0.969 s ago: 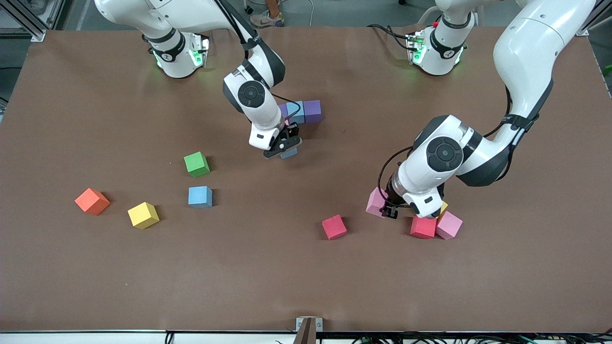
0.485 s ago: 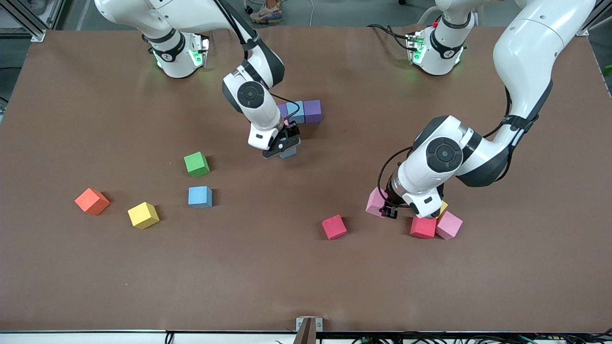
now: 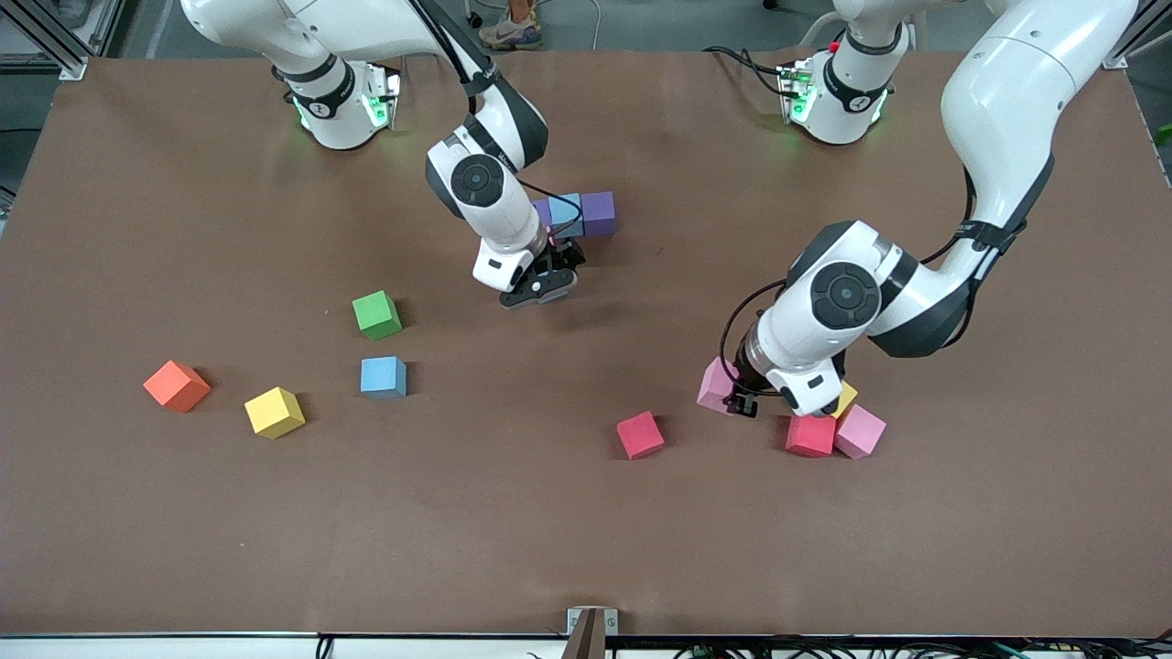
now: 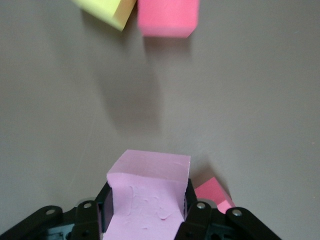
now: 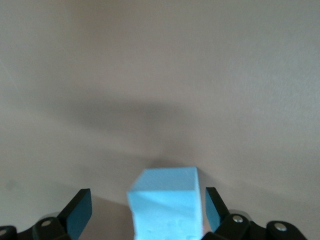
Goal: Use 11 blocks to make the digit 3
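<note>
Changed since a moment ago: the right gripper (image 3: 540, 291) has let go; its fingers now stand apart with the light blue block (image 5: 167, 202) free between them. In the front view this block no longer shows under the gripper. The left arm has shifted a little with its load.
Left gripper (image 3: 743, 403): clamped on a pink block (image 3: 715, 384), well above the table.
Nearest blocks: a red block (image 3: 809, 434) and a second pink block (image 3: 861, 430) just beside the left gripper, touching each other; a yellow corner (image 3: 846, 397) peeks out by the wrist. Another red block (image 3: 639, 434) lies apart, toward the right arm's end.
Only in the left wrist view: the held pink block (image 4: 147, 197) squeezed between the pads, with dents in its face.
Only in the right wrist view: clear gaps on both sides of the light blue block.
Farther: the digit 3 (image 3: 581, 213), so far a short row, purple (image 3: 598, 211) beside light blue, just by the right gripper.
Loose blocks: green (image 3: 376, 314), light blue (image 3: 383, 376), yellow (image 3: 274, 412), and an orange cube (image 3: 176, 385).
</note>
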Robot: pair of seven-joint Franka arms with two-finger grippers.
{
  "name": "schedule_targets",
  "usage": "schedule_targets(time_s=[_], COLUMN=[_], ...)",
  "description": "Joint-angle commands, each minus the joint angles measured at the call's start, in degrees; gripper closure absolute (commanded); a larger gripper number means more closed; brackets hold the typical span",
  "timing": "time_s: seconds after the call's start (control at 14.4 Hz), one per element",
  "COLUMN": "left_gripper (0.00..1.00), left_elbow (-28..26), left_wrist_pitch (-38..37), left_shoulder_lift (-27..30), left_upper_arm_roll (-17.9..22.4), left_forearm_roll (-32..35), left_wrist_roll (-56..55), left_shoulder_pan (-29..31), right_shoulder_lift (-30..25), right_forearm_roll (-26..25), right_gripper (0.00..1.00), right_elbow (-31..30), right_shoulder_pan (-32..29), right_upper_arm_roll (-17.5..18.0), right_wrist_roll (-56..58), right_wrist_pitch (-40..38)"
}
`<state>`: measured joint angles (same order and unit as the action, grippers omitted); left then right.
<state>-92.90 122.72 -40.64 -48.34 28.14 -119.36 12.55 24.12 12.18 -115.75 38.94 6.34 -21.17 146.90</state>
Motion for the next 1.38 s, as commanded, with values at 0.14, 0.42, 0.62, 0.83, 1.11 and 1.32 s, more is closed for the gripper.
schedule_targets(time_s=[0.14,0.42,0.62,0.83,1.11,1.32], left_gripper=[0.92,0.92,0.92,0.92,0.92,0.92], left_elbow=[-2.4,-3.3,-3.6,-3.5,-3.3,-2.9], left_wrist_pitch=[-1.4,-1.4,-1.4,-1.4,-1.0,-0.3], left_shoulder_lift=[-0.3,-0.3,-2.2,-3.6,-4.7,-4.9], left_upper_arm_roll=[1.3,2.0,2.2,2.3,4.3,9.1], left_forearm_roll=[0.0,-0.4,-0.3,0.0,0.5,0.0], left_wrist_roll=[-18.8,-26.1,-36.0,-44.1,-50.3,-53.6], left_shoulder_pan=[-8.1,-9.8,-13.5,-17.3,-24.4,-30.9], right_shoulder_lift=[-2.0,-1.6,-1.4,-0.7,1.4,3.0], right_forearm_roll=[0.9,-0.2,-4.2,-5.0,-5.0,-5.1], right_gripper=[0.0,0.0,0.0,0.0,0.0,0.0], right_elbow=[11.8,15.9,16.0,15.9,15.6,15.6], right_shoulder_pan=[-5.4,-9.6,-14.5,-17.5,-19.5,-20.0], right_upper_arm_roll=[-3.0,-13.0,-14.8,-14.8,-14.8,-14.8], right_wrist_roll=[-8.4,-7.8,-2.1,9.4,27.6,29.0], right_wrist_pitch=[-15.8,-22.4,-22.3,-22.7,-26.0,-25.8])
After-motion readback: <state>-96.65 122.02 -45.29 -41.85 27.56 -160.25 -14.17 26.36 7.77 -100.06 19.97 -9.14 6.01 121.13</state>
